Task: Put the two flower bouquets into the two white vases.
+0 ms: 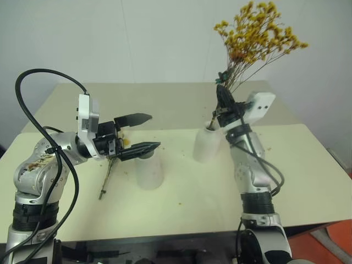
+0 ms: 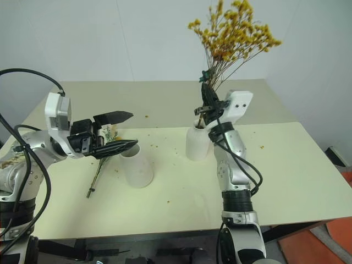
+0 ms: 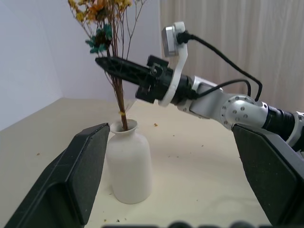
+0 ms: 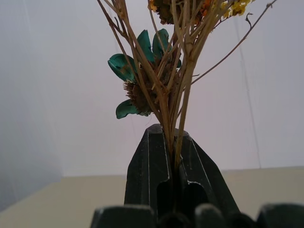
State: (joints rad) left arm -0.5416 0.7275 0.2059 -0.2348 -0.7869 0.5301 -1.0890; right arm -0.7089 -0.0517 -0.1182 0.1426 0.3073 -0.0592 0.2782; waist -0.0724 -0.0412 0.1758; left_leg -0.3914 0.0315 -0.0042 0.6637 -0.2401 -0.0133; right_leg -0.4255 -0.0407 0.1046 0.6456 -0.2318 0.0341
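The bushy yellow-orange bouquet (image 1: 258, 33) stands upright with my right gripper (image 1: 221, 93) shut on its thin stems (image 4: 176, 118). The stem ends reach into the narrow mouth of the rounded white vase (image 1: 207, 145), as the left wrist view shows (image 3: 129, 166). The tapered white vase (image 1: 149, 170) stands to its left with nothing in it. My left gripper (image 1: 153, 132) hangs open just above and beside that vase's mouth, holding nothing. The sparse bouquet (image 2: 99, 168) lies flat on the table left of the tapered vase, partly hidden under my left hand.
Both vases stand near the middle of a pale cream table (image 1: 308, 181). Small fallen petals (image 1: 180, 204) dot its top. A white wall closes the far side. Bare tabletop spreads in front of the vases and off to the right.
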